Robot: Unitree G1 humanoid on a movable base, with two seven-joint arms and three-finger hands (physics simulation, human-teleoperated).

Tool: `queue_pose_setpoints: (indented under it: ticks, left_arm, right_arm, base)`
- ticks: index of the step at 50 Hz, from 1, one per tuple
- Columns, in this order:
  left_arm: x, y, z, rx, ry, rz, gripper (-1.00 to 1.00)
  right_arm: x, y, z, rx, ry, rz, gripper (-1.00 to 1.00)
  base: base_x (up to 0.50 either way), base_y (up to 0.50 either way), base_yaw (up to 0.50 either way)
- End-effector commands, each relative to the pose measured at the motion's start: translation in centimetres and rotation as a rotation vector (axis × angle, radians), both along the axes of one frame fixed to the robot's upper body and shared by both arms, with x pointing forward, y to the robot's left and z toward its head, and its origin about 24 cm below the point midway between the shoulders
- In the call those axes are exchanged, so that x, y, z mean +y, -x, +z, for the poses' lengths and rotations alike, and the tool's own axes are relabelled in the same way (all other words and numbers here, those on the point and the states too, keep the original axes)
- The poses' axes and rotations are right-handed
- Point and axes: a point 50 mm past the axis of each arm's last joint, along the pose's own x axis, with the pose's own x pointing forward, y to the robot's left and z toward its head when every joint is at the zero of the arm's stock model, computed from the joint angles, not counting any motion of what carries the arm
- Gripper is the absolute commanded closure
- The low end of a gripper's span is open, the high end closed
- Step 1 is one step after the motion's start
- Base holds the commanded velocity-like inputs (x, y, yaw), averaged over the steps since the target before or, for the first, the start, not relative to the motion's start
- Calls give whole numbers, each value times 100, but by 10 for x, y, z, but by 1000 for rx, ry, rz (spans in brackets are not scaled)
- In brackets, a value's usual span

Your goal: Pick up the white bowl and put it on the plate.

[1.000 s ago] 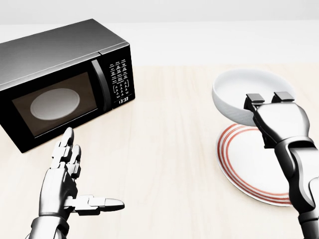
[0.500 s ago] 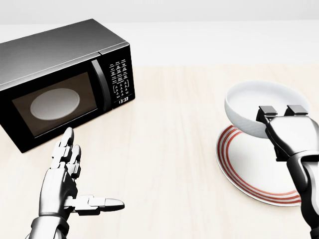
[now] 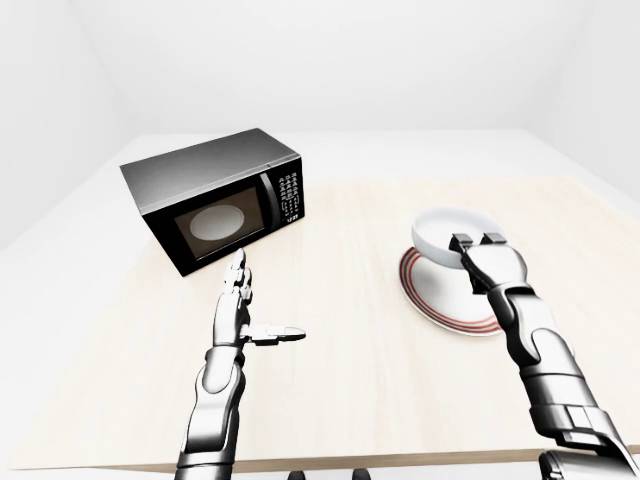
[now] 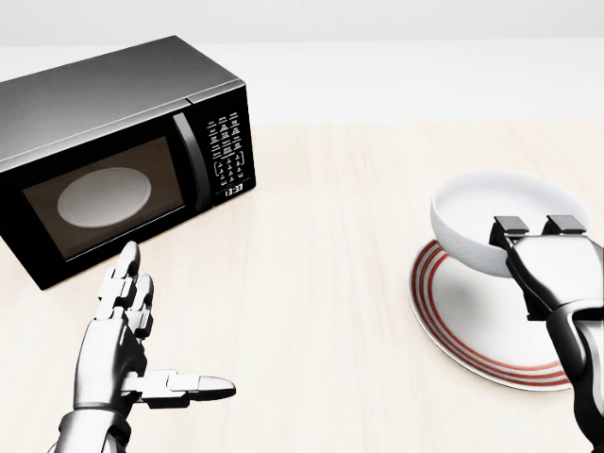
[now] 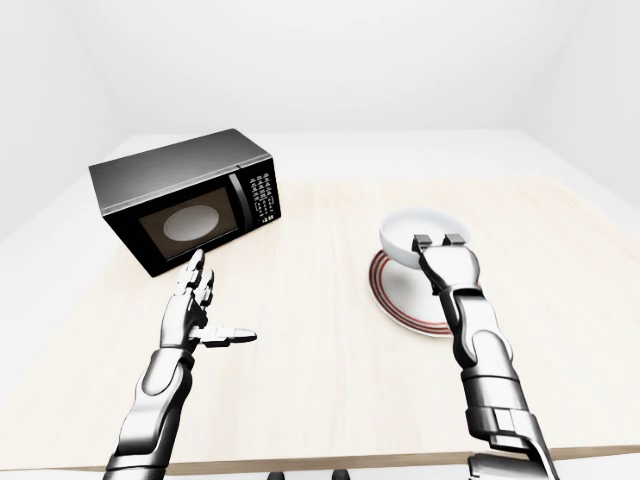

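The pale wooden surface [image 4: 330,283] fills the head view, and the biggest thing on it is the black microwave [image 4: 113,151], sitting out at ten o'clock, door shut, its keypad and clock display facing the camera. Over at four o'clock lies the plate [image 4: 462,330], white with red rings around its rim, flat on the surface. And there's the white bowl [image 4: 491,217], up at three o'clock, tilted, hanging over the plate's upper edge. Whether its underside touches the plate, I cannot tell from here. The right robot hand [image 4: 543,255] has it: two dark fingertips [image 4: 510,225] hooked over the bowl's near rim, the palm against the outer wall, a firm closed grip on that edge. In the left-eye view the bowl covers the top part of the plate. Down at seven o'clock, the left robot hand [image 4: 127,340] holds nothing, spread wide above the surface, fingers pointing up toward the microwave, thumb stretched out sideways to the right.
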Motion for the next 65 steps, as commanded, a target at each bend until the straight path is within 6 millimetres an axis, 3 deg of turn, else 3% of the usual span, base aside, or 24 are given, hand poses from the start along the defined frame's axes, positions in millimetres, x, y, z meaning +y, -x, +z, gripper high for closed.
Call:
queue_pose_setpoints:
  ticks: [1, 20, 61, 62, 63, 64, 65]
  left_arm:
    - [0, 0, 0, 0, 0, 0, -100]
    - [0, 0, 0, 0, 0, 0, -100]
    - [0, 0, 0, 0, 0, 0, -100]
    - [0, 0, 0, 0, 0, 0, -100]
    - [0, 0, 0, 0, 0, 0, -100]
    - [0, 0, 0, 0, 0, 0, -100]
    - [0, 0, 0, 0, 0, 0, -100]
  right_arm:
    - [-2, 3, -3, -6, 109, -7, 100]
    - [-8, 9, -19, 30, 133, -21, 100]
    - [-15, 15, -25, 53, 129, -41, 100]
    - [-15, 15, -25, 55, 127, -41, 67]
    - [-15, 15, -25, 54, 128, -40, -24]
    - [-15, 15, -26, 57, 127, -41, -73]
    - [-15, 15, -27, 60, 127, -41, -100]
  base:
    - [0, 0, 0]
    - [0, 0, 0]
    - [0, 0, 0]
    - [0, 0, 0]
    - [0, 0, 0]
    - [0, 0, 0]
    - [0, 0, 0]
